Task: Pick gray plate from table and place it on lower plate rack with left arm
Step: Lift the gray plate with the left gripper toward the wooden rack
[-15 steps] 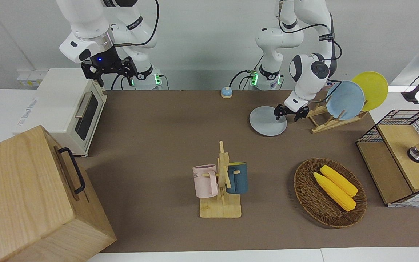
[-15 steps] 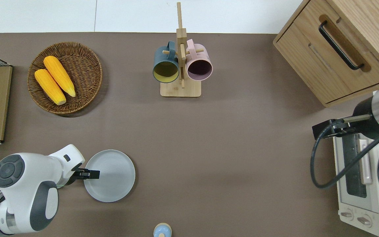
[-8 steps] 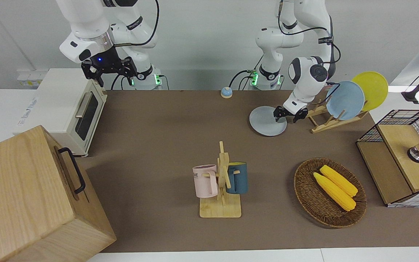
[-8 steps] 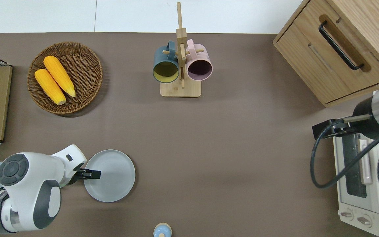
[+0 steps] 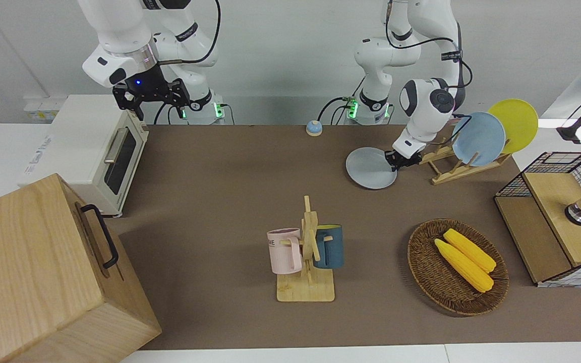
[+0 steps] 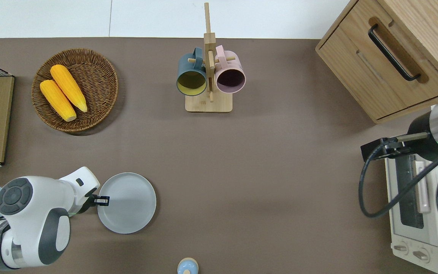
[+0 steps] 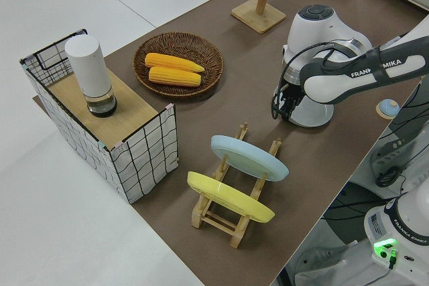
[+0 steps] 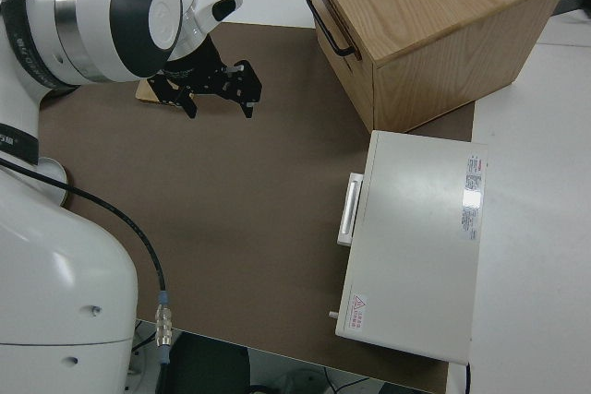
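The gray plate (image 5: 368, 169) lies flat on the brown mat, beside the lower plate rack (image 5: 447, 169); it also shows in the overhead view (image 6: 127, 203). My left gripper (image 5: 395, 160) is low at the plate's rim on the side toward the rack, fingers (image 6: 103, 199) closed together on the rim. In the left side view the gripper (image 7: 285, 102) hangs at the plate (image 7: 314, 116). The rack (image 7: 231, 216) holds a light blue plate (image 5: 478, 138) and a yellow plate (image 5: 515, 123). The right arm is parked, its gripper (image 5: 152, 96) open.
A wicker basket (image 5: 424, 272) with two corn cobs, a wooden mug stand (image 5: 305, 290) with two mugs and a wire basket (image 5: 547, 166) with a wooden shelf lie farther from the robots. A small bell (image 5: 313, 128), a toaster oven (image 5: 94, 146) and a wooden box (image 5: 33, 272) are also there.
My left gripper's fingers drew together and came down onto the gray plate's rim; a second ago they stood spread just above it. The plate has not moved.
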Action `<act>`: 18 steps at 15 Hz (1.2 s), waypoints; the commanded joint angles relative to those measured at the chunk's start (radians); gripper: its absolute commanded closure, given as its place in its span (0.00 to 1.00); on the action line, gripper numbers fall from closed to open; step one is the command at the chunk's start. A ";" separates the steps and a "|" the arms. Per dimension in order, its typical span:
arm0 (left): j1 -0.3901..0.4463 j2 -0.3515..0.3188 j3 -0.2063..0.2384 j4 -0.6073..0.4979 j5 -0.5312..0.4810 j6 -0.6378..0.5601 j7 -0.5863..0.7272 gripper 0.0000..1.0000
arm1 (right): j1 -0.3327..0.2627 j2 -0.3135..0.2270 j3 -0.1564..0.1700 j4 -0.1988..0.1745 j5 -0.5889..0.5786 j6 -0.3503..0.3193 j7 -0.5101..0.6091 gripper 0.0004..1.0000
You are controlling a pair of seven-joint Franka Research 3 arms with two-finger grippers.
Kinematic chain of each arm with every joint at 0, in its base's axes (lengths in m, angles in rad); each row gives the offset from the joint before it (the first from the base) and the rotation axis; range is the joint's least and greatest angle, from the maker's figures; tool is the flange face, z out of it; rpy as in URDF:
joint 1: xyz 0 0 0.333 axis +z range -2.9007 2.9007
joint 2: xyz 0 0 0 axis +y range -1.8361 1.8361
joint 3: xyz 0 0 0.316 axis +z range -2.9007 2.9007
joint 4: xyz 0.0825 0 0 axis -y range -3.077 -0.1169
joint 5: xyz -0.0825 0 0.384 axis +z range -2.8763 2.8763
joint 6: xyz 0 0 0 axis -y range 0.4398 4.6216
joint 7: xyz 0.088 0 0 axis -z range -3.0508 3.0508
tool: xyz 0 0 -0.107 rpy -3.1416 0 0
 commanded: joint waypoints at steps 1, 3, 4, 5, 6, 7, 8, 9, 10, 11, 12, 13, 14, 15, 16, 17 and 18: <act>-0.011 -0.001 0.009 -0.007 -0.006 0.012 -0.008 1.00 | -0.025 -0.002 0.020 0.008 -0.006 -0.012 0.012 0.02; -0.004 -0.013 0.012 0.011 -0.006 -0.009 0.006 1.00 | -0.025 -0.002 0.022 0.008 -0.006 -0.012 0.012 0.02; -0.002 -0.015 0.015 0.036 -0.006 -0.049 0.007 1.00 | -0.025 -0.002 0.020 0.008 -0.006 -0.012 0.012 0.02; -0.002 -0.015 0.016 0.071 -0.006 -0.104 0.006 1.00 | -0.025 -0.002 0.022 0.008 -0.006 -0.012 0.012 0.02; -0.002 -0.015 0.016 0.106 -0.006 -0.147 0.007 1.00 | -0.025 -0.002 0.022 0.008 -0.006 -0.012 0.012 0.02; -0.002 -0.018 0.018 0.134 -0.004 -0.188 0.007 1.00 | -0.025 -0.002 0.022 0.008 -0.006 -0.012 0.012 0.02; -0.001 -0.022 0.019 0.164 -0.004 -0.230 0.007 1.00 | -0.025 -0.002 0.022 0.008 -0.006 -0.012 0.012 0.02; -0.001 -0.022 0.021 0.200 -0.004 -0.273 0.007 1.00 | -0.025 -0.002 0.020 0.008 -0.006 -0.012 0.012 0.02; -0.001 -0.022 0.021 0.238 -0.004 -0.317 0.006 1.00 | -0.025 -0.002 0.020 0.008 -0.006 -0.013 0.012 0.02; 0.001 -0.022 0.021 0.270 -0.002 -0.353 0.007 1.00 | -0.025 -0.002 0.020 0.008 -0.006 -0.012 0.012 0.02; 0.001 -0.022 0.021 0.296 -0.002 -0.383 0.007 1.00 | -0.025 -0.002 0.022 0.008 -0.006 -0.012 0.012 0.02; 0.001 -0.022 0.024 0.327 -0.002 -0.417 0.007 1.00 | -0.025 -0.002 0.022 0.008 -0.006 -0.012 0.012 0.02; 0.002 -0.022 0.024 0.353 -0.002 -0.446 0.007 1.00 | -0.025 -0.002 0.020 0.008 -0.006 -0.012 0.012 0.02; 0.002 -0.022 0.026 0.376 -0.002 -0.471 0.006 1.00 | -0.025 -0.004 0.020 0.008 -0.006 -0.012 0.012 0.02; 0.002 -0.022 0.026 0.399 -0.002 -0.494 0.006 1.00 | -0.025 -0.002 0.022 0.006 -0.006 -0.012 0.012 0.02; 0.002 -0.022 0.026 0.421 -0.001 -0.520 0.006 1.00 | -0.025 -0.004 0.022 0.006 -0.006 -0.012 0.012 0.02; 0.002 -0.024 0.026 0.442 0.001 -0.546 0.006 1.00 | -0.025 -0.002 0.020 0.008 -0.006 -0.013 0.012 0.02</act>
